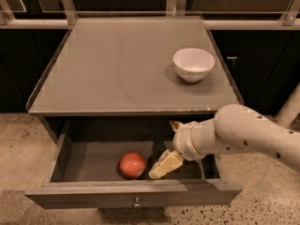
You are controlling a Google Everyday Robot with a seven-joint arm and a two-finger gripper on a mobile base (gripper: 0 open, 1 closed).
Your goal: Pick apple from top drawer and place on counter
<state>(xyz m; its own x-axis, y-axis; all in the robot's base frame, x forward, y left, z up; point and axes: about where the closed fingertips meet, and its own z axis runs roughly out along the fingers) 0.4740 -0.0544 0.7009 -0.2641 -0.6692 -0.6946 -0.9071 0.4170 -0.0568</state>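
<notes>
- Apple (pixel 132 165) lies in the open drawer (pixel 133 194), lower centre of the frame.
- Hand (pixel 164 150) is just right of it, inside the drawer, spread and holding nothing; the apple lies leftward.
- Worktop (pixel 117 69) is above.

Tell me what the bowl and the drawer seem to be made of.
White bowl: likely glazed ceramic, smooth with soft sheen. Top drawer: seemingly dark matte wood, flat boards, metal knob. The open gripper hangs inside it, beside the apple.
</notes>
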